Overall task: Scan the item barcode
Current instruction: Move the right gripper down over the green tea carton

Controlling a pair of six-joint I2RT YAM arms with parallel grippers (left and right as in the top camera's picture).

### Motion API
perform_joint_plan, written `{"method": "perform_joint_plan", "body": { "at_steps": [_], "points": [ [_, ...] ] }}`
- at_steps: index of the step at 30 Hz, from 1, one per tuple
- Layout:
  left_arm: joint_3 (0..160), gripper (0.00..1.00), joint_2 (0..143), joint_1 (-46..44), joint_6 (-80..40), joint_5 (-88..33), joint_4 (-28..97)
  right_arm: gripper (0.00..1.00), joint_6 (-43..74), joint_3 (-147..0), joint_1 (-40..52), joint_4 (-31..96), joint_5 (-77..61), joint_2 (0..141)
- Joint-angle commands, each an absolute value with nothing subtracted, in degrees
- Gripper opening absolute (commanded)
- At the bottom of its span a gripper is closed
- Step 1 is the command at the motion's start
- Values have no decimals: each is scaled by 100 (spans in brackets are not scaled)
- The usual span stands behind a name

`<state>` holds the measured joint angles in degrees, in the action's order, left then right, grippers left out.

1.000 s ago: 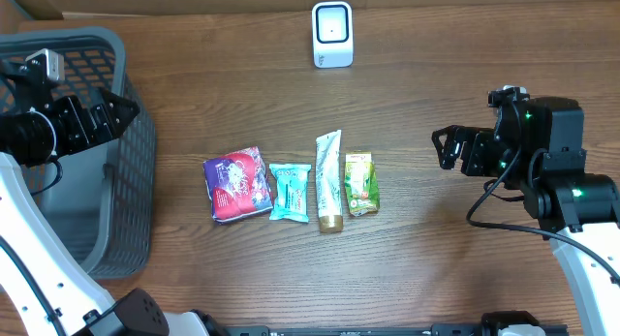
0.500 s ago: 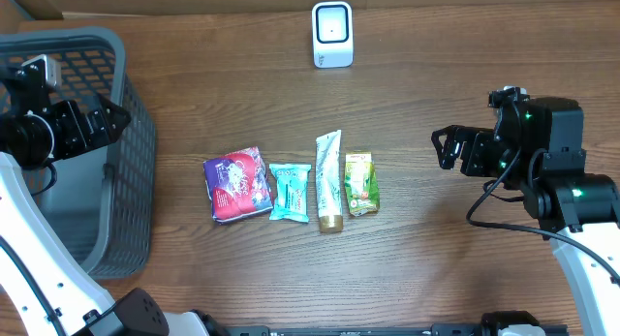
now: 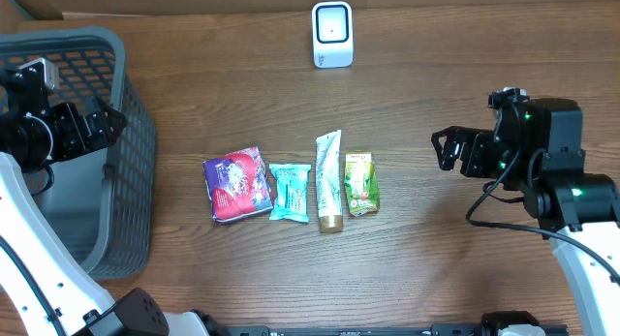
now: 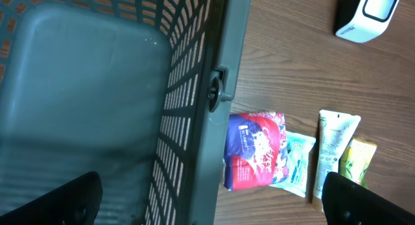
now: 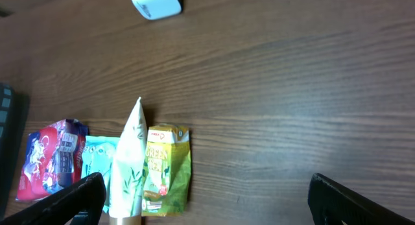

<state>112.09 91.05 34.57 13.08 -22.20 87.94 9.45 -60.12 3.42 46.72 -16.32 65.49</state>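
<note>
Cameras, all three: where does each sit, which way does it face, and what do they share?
Overhead: above the table, straight down; left gripper and right gripper show.
Left wrist: over the basket rim, facing down; its fingertips at bottom corners.
Right wrist: right of the green packet, facing down toward it; fingertips likewise.
Shared: all see scanner and tube.

- Grey mesh basket [image 3: 136, 171]: left side cut off by the overhead frame.
- White scanner [image 4: 369, 14]: top cropped in both wrist views.
- Tube [image 5: 130, 166], probably toothpaste: cap end runs off the right wrist view's bottom edge.
- Red packet [image 3: 237, 184]: print too small to read.
</note>
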Motion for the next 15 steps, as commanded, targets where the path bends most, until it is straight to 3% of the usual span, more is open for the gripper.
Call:
{"method": "perform_joint_plan", "body": {
  "at_steps": [1, 9, 15],
  "points": [
    [11218, 100, 9129, 3437, 1328, -2185, 8805, 100, 1072, -6184, 368, 4733, -1712, 6742],
    [11218, 100, 9129, 3437, 1328, -2185, 8803, 89, 1100, -6230, 832, 4777, -2051, 7413],
    [11218, 100, 9129, 3437, 1328, -2185, 8803, 88, 1363, -7030, 1951, 5288, -808, 7931]
  ]
}}
